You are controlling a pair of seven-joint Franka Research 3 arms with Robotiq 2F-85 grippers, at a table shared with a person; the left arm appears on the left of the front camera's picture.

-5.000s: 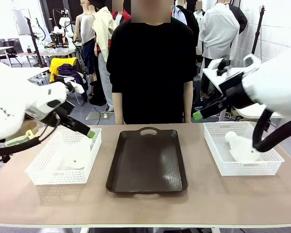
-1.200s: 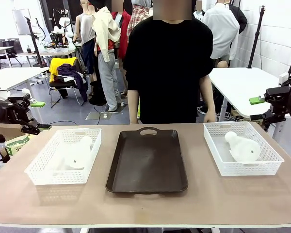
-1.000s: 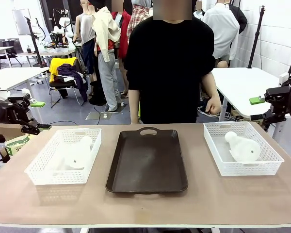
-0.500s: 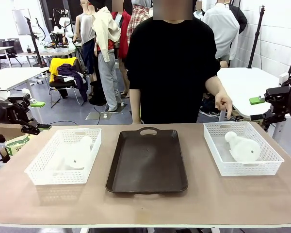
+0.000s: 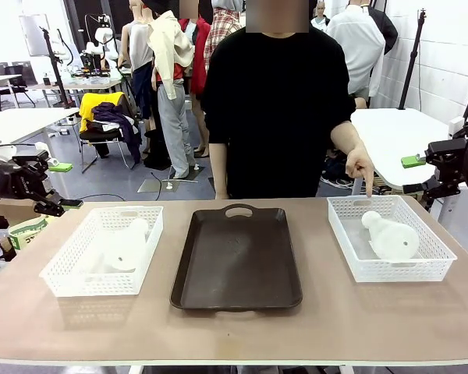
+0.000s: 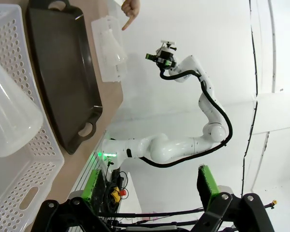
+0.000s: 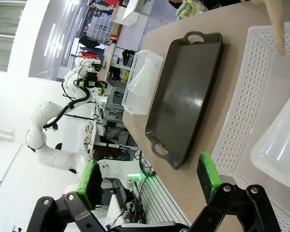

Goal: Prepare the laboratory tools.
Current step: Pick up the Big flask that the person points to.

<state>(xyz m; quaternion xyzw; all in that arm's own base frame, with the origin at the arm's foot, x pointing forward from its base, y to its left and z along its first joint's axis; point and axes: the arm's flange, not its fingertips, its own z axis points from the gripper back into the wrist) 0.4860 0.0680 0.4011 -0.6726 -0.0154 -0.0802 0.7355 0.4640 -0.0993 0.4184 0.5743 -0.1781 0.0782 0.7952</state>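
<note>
Tan table [image 5: 335, 312] carries dark tray [image 5: 238, 265] between two baskets [image 5: 93, 284] [image 5: 394, 270]; left gripper [image 5: 65, 185] and right gripper [image 5: 416, 174] gape wide.

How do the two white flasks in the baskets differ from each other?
The left flask turns its round base toward the camera; the right flask does too, but with its neck pointing back-left. A person's hand points down by the right flask, none by the left flask. Both are frosted white and lie tipped over.
</note>
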